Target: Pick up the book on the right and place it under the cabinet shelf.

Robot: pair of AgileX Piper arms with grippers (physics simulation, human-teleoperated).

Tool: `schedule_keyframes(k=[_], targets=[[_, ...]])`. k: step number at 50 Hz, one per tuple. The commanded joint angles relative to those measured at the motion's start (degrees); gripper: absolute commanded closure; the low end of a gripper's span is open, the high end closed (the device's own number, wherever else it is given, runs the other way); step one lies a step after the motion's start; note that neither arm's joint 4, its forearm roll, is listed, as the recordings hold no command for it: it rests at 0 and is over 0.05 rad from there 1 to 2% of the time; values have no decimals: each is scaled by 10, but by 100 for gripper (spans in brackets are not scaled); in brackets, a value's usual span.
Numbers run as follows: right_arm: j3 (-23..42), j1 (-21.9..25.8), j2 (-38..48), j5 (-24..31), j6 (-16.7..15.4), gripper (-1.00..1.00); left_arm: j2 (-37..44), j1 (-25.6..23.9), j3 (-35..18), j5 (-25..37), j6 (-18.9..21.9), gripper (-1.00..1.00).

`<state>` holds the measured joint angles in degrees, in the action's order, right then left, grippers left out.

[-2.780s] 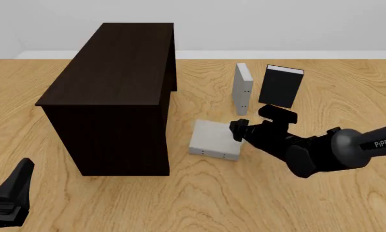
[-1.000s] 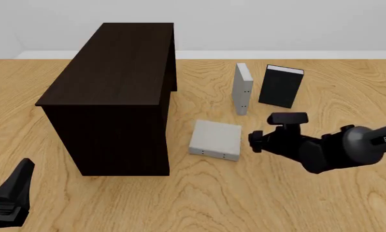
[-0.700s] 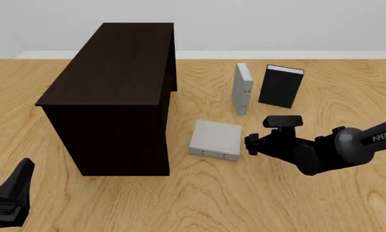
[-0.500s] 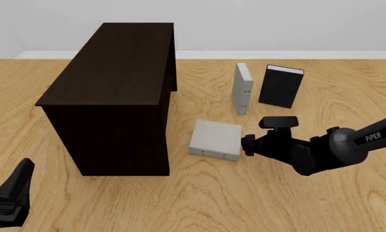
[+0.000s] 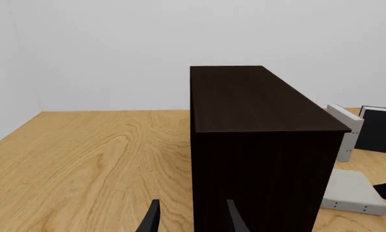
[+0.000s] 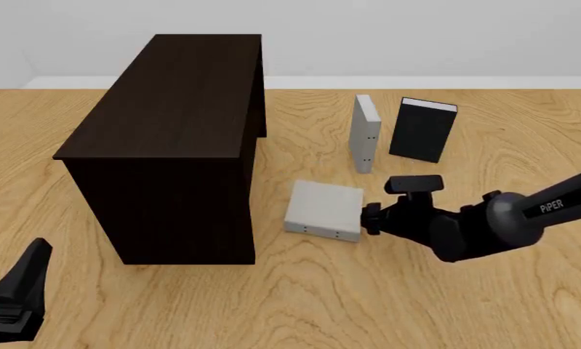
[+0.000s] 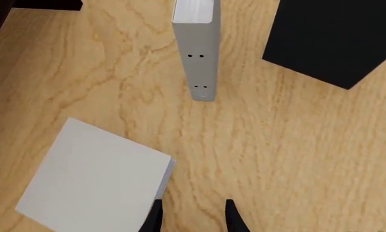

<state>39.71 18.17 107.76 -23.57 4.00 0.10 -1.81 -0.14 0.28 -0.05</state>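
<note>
pale grey book (image 6: 322,207), near-black cabinet (image 6: 169,131) (woodgrain table (image 6: 270,305)).

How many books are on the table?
3. A grey book lies flat beside the cabinet; another grey book and a black book stand behind it. Others could hide behind the cabinet.

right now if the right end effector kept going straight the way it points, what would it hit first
Probably the bare wooden table just past its fingertips, beside the flat grey book's near corner. The right end effector looks open and angled downward, so it would likely hit wood before the upright grey book; depth is uncertain.
</note>
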Motion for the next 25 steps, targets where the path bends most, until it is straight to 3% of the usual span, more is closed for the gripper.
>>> schedule_keyframes(k=[1, 25], targets=[[30, 29, 20, 3, 78, -100, 0, 0, 0, 0, 0, -100], [65, 70, 13, 27, 82, -100, 0, 0, 0, 0, 0, -100]])
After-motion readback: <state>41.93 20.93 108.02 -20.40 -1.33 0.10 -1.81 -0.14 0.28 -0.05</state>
